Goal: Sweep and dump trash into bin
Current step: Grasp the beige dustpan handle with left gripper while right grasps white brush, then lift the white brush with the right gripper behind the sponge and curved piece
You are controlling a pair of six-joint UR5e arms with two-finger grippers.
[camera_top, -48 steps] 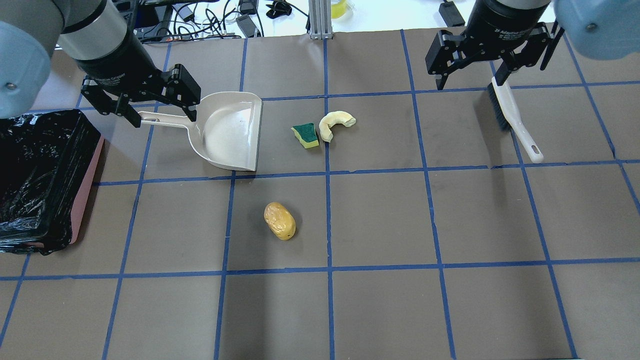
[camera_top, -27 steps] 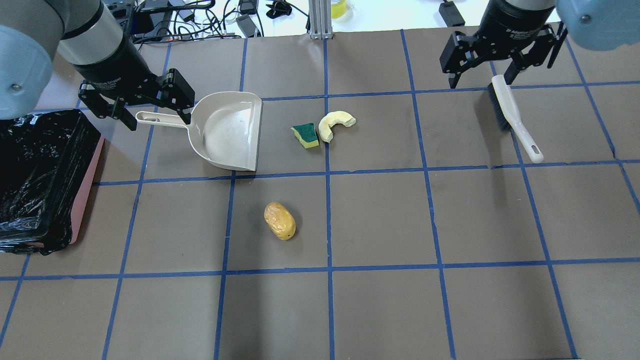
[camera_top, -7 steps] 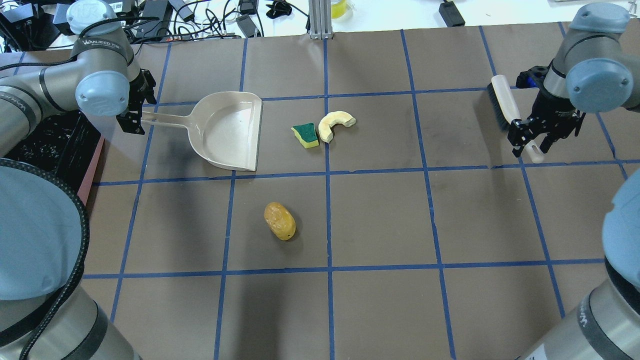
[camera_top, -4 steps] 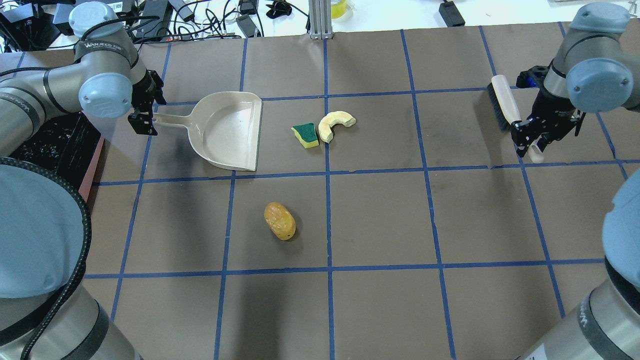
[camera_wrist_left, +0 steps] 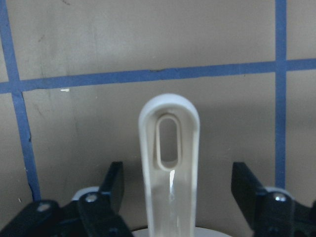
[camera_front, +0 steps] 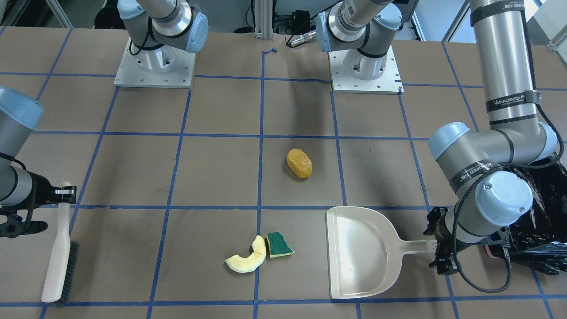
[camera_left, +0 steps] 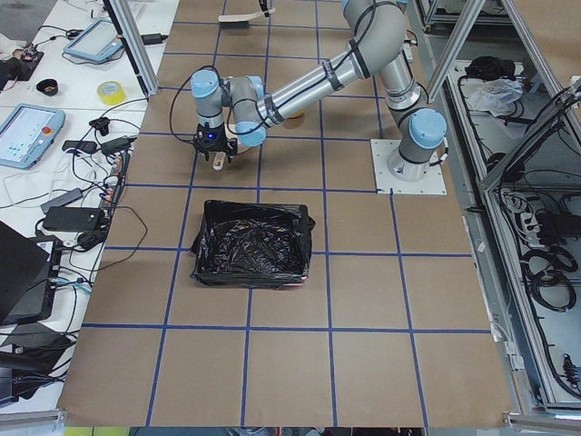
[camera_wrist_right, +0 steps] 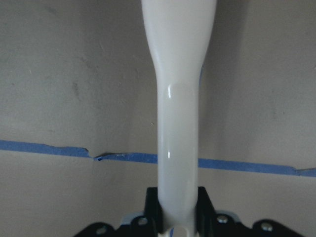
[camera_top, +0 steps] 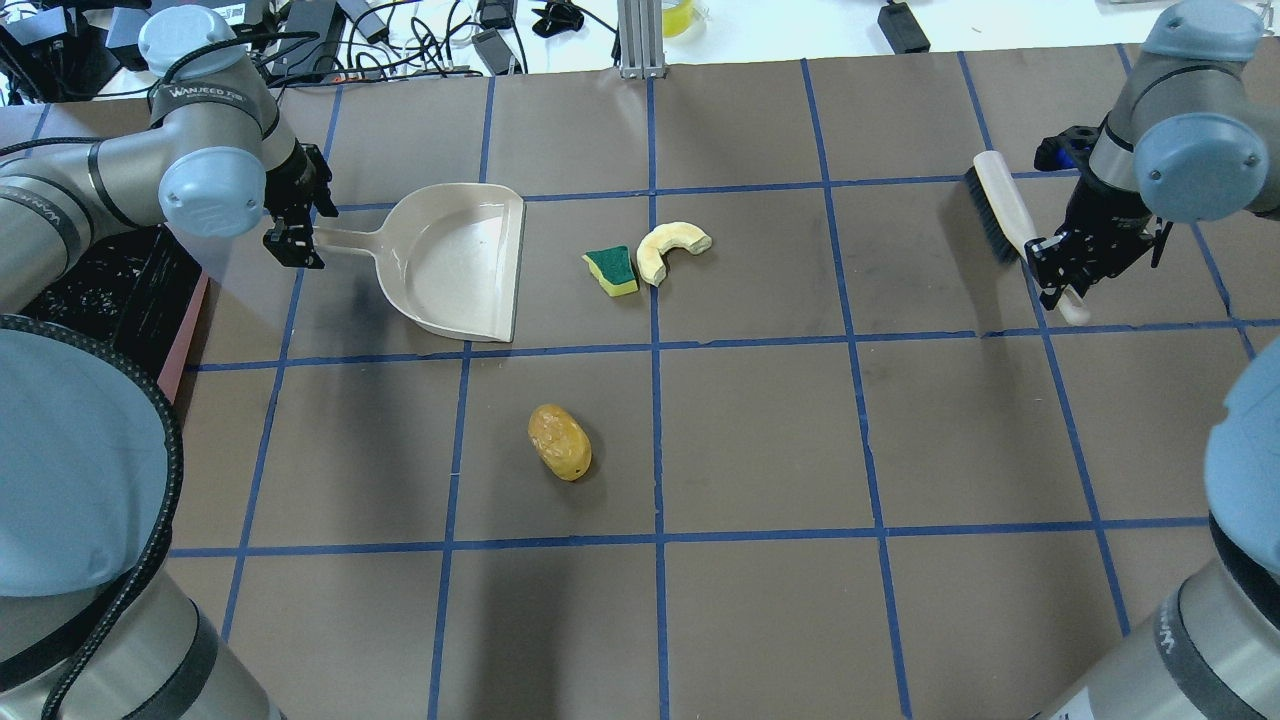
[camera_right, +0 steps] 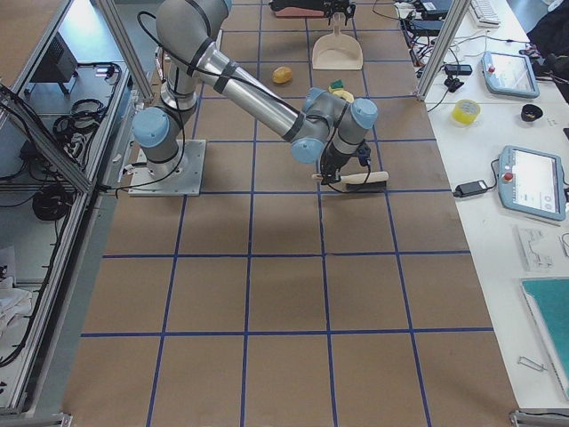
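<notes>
The trash lies loose on the brown mat: an orange-yellow lump (camera_top: pixel 560 441) (camera_front: pixel 299 163), a pale crescent (camera_top: pixel 670 248) (camera_front: pixel 246 259) and a green-and-yellow sponge wedge (camera_top: pixel 611 271) touching it. Left of them lies a beige dustpan (camera_top: pixel 455 262). My left gripper (camera_top: pixel 295 245) (camera_wrist_left: pixel 180 182) is open, its fingers straddling the end of the dustpan's handle without touching it. My right gripper (camera_top: pixel 1060 270) (camera_wrist_right: pixel 177 207) is shut on the handle of a white brush (camera_top: pixel 995 205) at the far right. The bin (camera_left: pixel 254 243), lined with a black bag, stands at the left table edge, mostly hidden by my left arm in the overhead view.
Blue tape lines grid the mat. Both arm bases (camera_front: pixel 153 62) are bolted at the robot side. Cables and gear (camera_top: pixel 420 40) lie beyond the far edge. A wide stretch of mat lies between the dustpan and the brush.
Both arms came down from above. In the last second my left gripper slid a little right along the dustpan handle; my right gripper closed on the brush handle and the brush shifted slightly.
</notes>
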